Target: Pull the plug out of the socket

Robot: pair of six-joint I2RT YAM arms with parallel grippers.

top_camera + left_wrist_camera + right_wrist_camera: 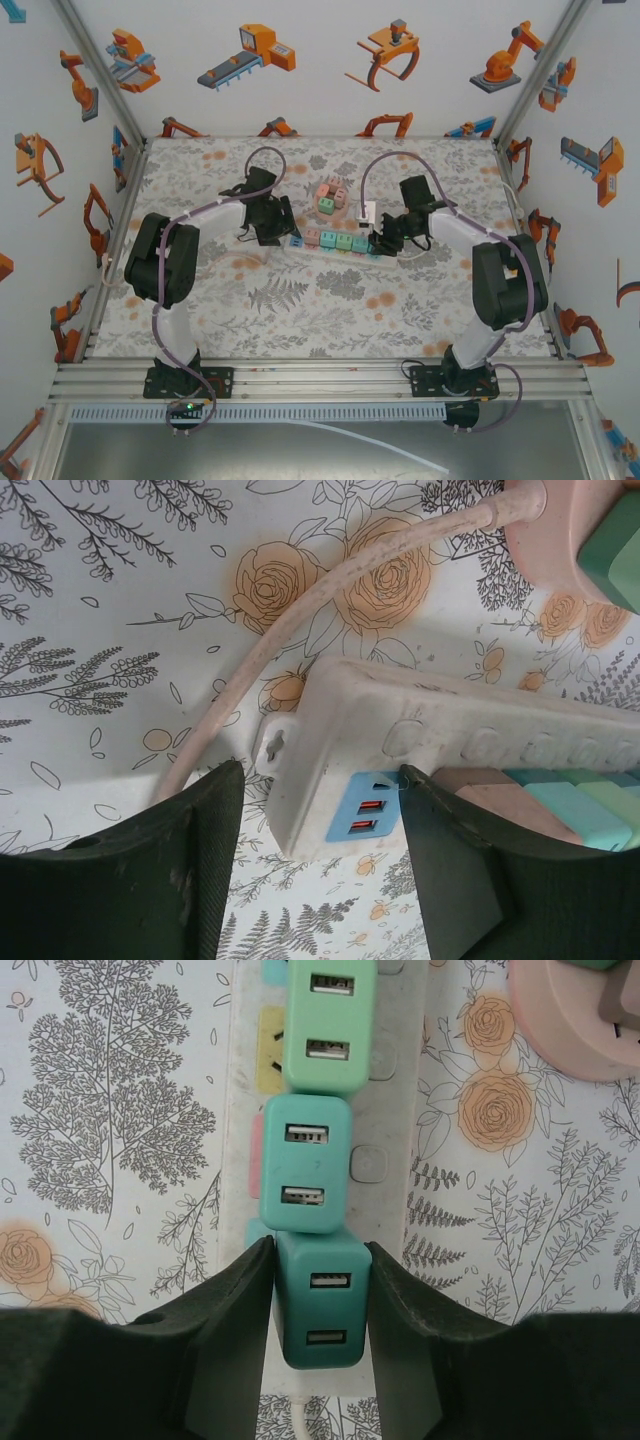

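A white power strip (socket) [337,251] lies across the middle of the table with a row of pastel plugs on it. In the right wrist view the dark teal plug [318,1300] sits at the near end of the strip [390,1110]. My right gripper [319,1248] is shut on it, one finger pressed to each side. My left gripper [320,775] straddles the strip's other end [350,730], by its blue USB panel [365,805]. Its right finger [440,850] touches the strip and its left finger [200,850] stands a little off it, so it is open. From above, the left gripper [283,228] and right gripper [383,240] sit at opposite ends.
Three lighter teal and green plugs [305,1165] and a pink one [312,237] fill the strip beside the held plug. A pink round socket hub [330,197] with coloured plugs stands just behind, and its pink cable [300,620] curves past the strip's left end. Printed walls enclose the table.
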